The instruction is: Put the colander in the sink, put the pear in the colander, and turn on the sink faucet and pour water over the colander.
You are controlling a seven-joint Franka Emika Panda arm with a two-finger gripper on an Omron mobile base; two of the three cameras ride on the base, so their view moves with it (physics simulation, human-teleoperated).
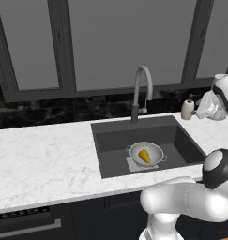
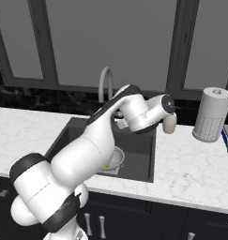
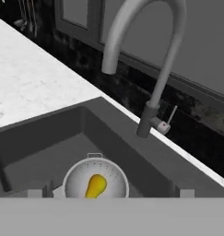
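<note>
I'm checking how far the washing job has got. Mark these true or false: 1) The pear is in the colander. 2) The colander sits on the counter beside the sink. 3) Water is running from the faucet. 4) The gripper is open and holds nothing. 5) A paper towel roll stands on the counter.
1) True: the pear lies inside the colander.
2) False: it stands on the bottom of the sink.
3) False: no water shows at the spout of the faucet.
4) True: the gripper is open, nothing between its tips.
5) True: the paper towel roll stands on the counter right of the sink.
</note>
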